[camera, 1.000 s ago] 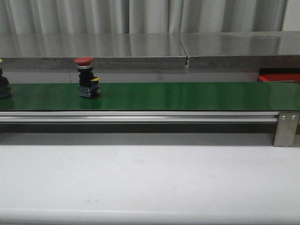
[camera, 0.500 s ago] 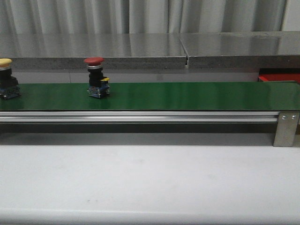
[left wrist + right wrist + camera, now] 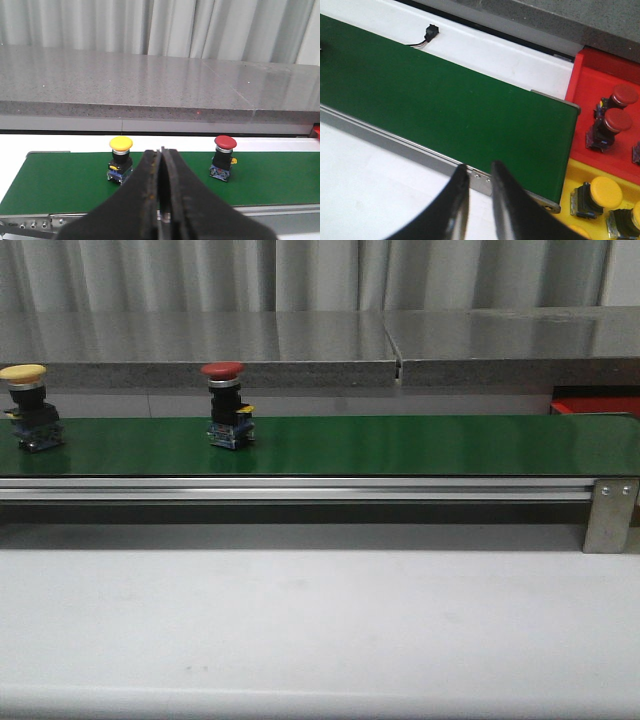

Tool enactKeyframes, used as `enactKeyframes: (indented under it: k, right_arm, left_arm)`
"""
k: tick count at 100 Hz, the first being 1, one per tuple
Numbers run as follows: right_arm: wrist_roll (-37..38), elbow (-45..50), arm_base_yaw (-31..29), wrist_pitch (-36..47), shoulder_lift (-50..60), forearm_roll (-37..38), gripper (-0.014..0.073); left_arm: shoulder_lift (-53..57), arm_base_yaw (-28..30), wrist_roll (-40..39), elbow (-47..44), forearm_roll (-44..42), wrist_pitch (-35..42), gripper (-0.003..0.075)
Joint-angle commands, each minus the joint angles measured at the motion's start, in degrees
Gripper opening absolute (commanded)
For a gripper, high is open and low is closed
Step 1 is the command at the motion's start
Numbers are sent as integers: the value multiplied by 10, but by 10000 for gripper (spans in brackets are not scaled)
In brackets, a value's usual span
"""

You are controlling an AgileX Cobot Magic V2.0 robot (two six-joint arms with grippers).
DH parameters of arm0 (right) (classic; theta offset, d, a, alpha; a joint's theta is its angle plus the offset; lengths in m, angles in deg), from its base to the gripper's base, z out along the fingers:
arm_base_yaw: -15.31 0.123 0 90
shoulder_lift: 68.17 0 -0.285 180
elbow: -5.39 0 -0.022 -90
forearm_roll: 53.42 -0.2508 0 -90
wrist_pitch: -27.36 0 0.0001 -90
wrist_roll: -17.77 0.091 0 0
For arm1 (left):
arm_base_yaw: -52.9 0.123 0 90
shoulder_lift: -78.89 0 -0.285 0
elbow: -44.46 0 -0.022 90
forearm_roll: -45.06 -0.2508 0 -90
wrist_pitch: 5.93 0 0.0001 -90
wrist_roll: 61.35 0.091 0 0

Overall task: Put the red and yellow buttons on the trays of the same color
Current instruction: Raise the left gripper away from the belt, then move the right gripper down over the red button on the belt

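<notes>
Two buttons stand upright on the green belt (image 3: pixel 400 445). The yellow button (image 3: pixel 25 405) is at the far left, and the red button (image 3: pixel 227 405) is a little to its right. The left wrist view shows the yellow button (image 3: pixel 120 160) and the red button (image 3: pixel 223 157) beyond my left gripper (image 3: pixel 161 150), which is shut on nothing and hangs short of the belt. My right gripper (image 3: pixel 477 170) is open and empty over the belt's near rail by its right end. Beside that end lie the red tray (image 3: pixel 590 85) and the yellow tray (image 3: pixel 575 174).
Red buttons (image 3: pixel 615 107) sit in the red tray and yellow buttons (image 3: pixel 602 192) in the yellow one. A grey stone ledge (image 3: pixel 300 340) runs behind the belt. A white tabletop (image 3: pixel 320 620) lies in front of the aluminium rail (image 3: pixel 300 488). The red tray's edge (image 3: pixel 595 403) shows at the far right.
Both buttons have ridden the belt to the right. The yellow one has come fully into the front view from the left edge.
</notes>
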Motion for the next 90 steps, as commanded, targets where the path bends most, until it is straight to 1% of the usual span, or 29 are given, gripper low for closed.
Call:
enactKeyframes:
  k: [1,7,10,12,18,26,48,55,71,90]
  right_arm:
    - [-2,-13,1,28,2,-19,416]
    - [-2,-13,1,28,2,-44,558]
    - [-2,-13,2,28,2,-59,605]
    - [-2,-13,2,30,2,-72,618]
    - [-3,-13,2,45,1,-97,592]
    - [-11,-28,4,40,-10,-94,583]
    - [-11,-129,5,-70,-91,-94,583]
    - [-11,-161,14,-87,-122,-92,583]
    - [-11,-225,66,-81,-201,-61,583]
    - [-14,-308,144,-83,-304,4,583]
  left_arm:
    - [-4,-4,-2,15,8,46,-20]
    - [-4,-4,-2,15,8,46,-20]
    - [-4,-4,-2,15,8,46,-20]
    - [-4,-4,-2,15,8,46,-20]
    - [-4,-4,-2,15,8,46,-20]
    - [-4,-4,-2,15,8,46,-20]
    - [-4,-4,-2,15,8,46,-20]
    - [-4,-4,-2,15,8,46,-20]
    - [-4,-4,-2,15,8,46,-20]
    - [-4,-4,-2,15,8,46,-20]
